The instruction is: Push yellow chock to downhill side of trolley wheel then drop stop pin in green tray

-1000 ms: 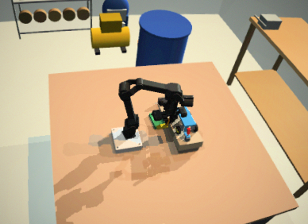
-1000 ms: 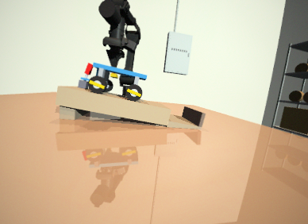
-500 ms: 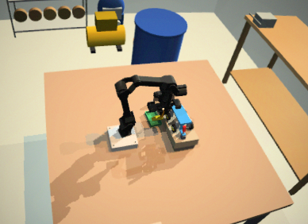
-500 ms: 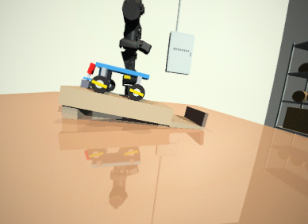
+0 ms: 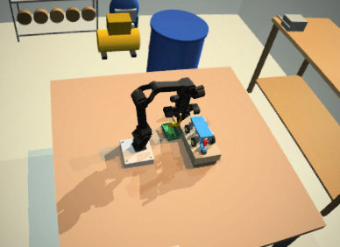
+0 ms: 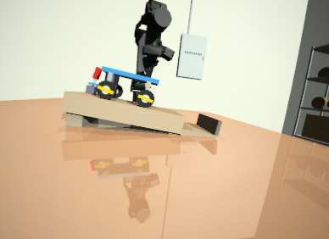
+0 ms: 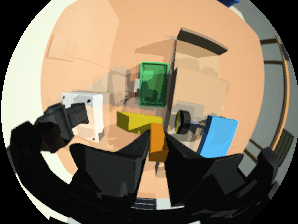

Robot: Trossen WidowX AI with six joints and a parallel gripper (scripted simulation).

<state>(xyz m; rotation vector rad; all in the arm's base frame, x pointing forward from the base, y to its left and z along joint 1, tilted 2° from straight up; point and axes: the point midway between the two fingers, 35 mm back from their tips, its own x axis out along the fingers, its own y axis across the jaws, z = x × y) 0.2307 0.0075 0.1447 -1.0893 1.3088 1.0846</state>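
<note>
My gripper (image 5: 180, 118) (image 7: 156, 133) is shut on the orange handle (image 7: 158, 136) of the yellow chock (image 5: 174, 123) (image 7: 136, 121). The chock is held beside the ramp (image 5: 207, 159) (image 6: 123, 112) (image 7: 200, 86), near the green tray (image 5: 170, 131) (image 7: 154, 63). The blue-topped trolley (image 5: 201, 126) (image 6: 130, 75) (image 7: 220, 136) stands on the ramp, one downhill wheel (image 7: 182, 122) to the right of the chock in the wrist view. The red-headed stop pin (image 5: 205, 142) (image 6: 97, 73) is upright at the uphill end. In the exterior view the fingers show above the downhill end of the trolley's blue top.
A dark end board (image 6: 209, 124) (image 7: 202, 42) stands across the ramp's low end. The arm's white base plate (image 5: 137, 159) (image 7: 97, 122) is on the side of the tray away from the ramp. A blue barrel (image 5: 177, 44) stands beyond the table.
</note>
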